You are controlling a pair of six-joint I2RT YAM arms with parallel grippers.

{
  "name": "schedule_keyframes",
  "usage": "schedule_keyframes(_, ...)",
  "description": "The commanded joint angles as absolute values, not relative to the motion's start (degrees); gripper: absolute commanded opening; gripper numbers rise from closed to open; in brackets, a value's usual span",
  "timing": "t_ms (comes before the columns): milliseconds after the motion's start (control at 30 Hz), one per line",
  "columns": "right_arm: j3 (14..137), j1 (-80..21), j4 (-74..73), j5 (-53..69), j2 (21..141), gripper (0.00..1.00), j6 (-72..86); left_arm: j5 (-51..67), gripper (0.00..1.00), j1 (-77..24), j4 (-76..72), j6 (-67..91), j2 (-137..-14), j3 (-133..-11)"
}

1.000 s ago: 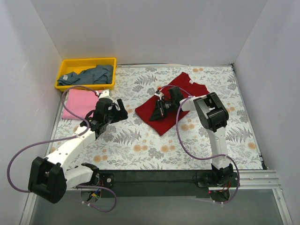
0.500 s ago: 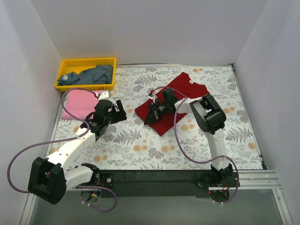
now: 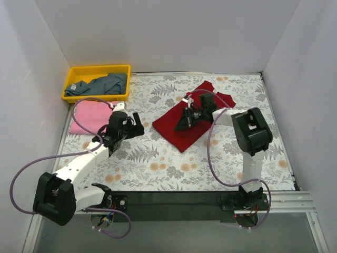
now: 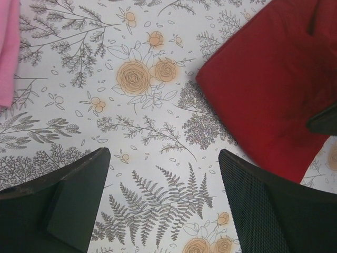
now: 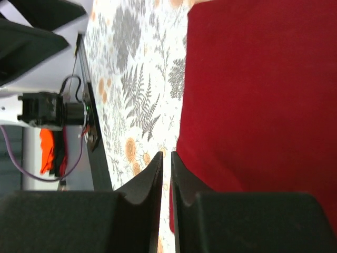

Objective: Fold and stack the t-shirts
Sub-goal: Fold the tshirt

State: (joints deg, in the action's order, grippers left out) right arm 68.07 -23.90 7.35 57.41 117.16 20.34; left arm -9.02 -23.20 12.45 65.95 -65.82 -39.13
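Bordering the dark red t-shirt [image 5: 253, 95] — right gripper [image 5: 166, 154] nearly closed, grip unclear; left gripper [image 4: 164, 155] spread, empty.

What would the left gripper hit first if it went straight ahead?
Probably the flowery tablecloth ahead of the left gripper; the dark red t-shirt lies to its right. Depth is unclear.
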Motion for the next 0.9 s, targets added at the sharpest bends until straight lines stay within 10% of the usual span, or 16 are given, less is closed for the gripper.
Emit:
schedule_keyframes(0,63.7,-17.4,7.9,56.1,111.8,0.15,17.1,-5.6,0.78,-23.0,11.2,65.5,-67.5,-41.4)
schedule_keyframes(533,54.9,-6.0,9.7,50.9,110.1,0.18,14.9,-0.1,0.79,-23.0,11.2,66.2,-74.4,-44.2)
schedule_keyframes(867,54.2,-20.5,-10.7,24.8,92.3,0.56,3.1,4.6,0.78,-23.0,14.2,74.3,-88.9,-54.0)
